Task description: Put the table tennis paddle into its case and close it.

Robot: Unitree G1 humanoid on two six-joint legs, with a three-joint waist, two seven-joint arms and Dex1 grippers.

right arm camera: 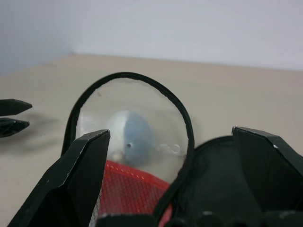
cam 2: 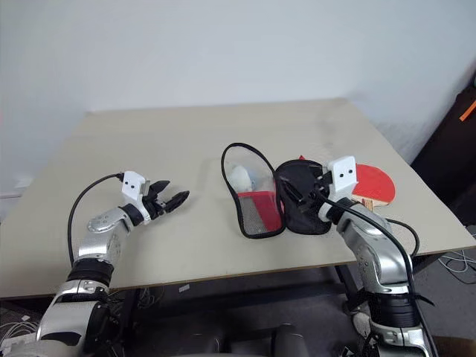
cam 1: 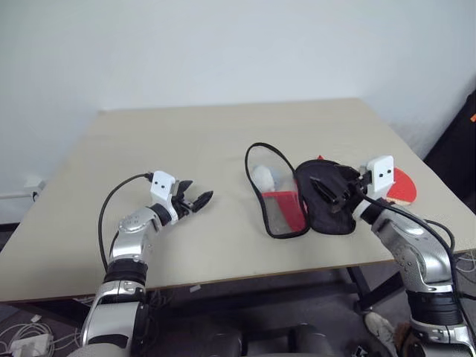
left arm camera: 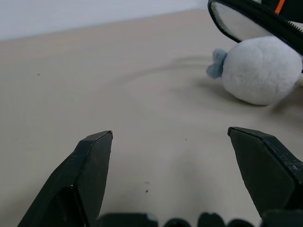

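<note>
Case (cam 1: 312, 199) lying unzipped and spread on the worktop (cam 1: 186, 149), paddle (cam 2: 372, 184) flat just beyond it, near the right edge. Right tool (cam 1: 336, 193) wide, hovering over the case's black half; left tool (cam 1: 195, 199) wide, empty, well apart. Paddle judged light, stiff, best pinched at the blade edge; case soft, floppy, likely to slide.

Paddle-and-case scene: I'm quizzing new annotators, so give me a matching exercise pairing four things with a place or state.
Things:
1. table tennis paddle
2. case
3. left end effector
4. white plush toy

Places or states:
A. lying unzipped, spread open
B. open, empty, over bare table
C. behind the case's clear flap
D. near the table's right edge, behind the right end effector

Pairs: 1-D, 2-A, 3-B, 4-C
</note>
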